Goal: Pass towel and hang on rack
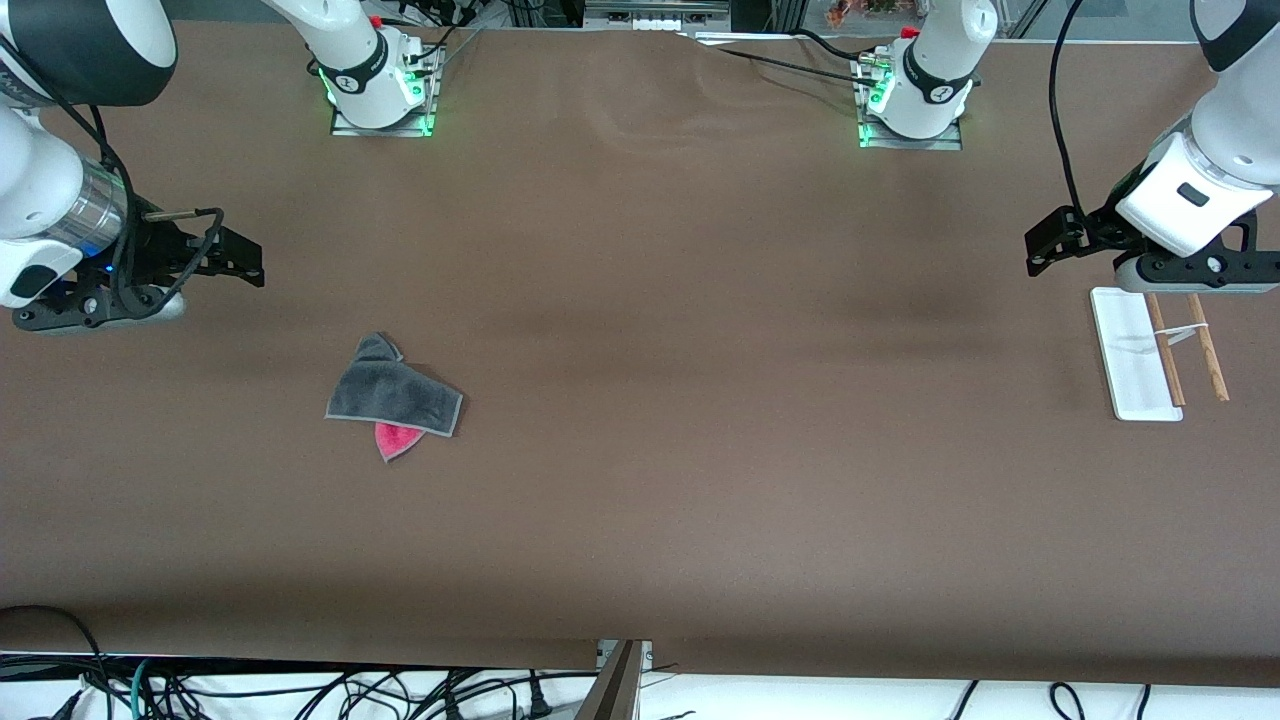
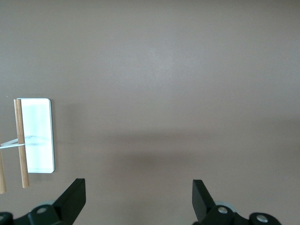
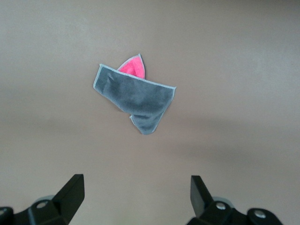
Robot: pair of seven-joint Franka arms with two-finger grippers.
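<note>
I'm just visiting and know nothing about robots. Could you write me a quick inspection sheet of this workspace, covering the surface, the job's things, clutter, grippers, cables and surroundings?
Surface: brown table, flat, faint ripples near the arm bases.
Job's things: towel lies crumpled toward the right arm's end, grey side up, a pink corner showing; rack stands toward the left arm's end, nothing hung on its two wooden rods.
Clutter: nothing seen.
Grippers: right gripper open, empty, up in the air at its own end of the table; left gripper open, empty, up in the air beside the rack.
Cables: black leads run along both arms; a tangle lies below the table edge nearest the front camera.
Surroundings: two arm bases with green lights along the table edge farthest from the front camera.
</note>
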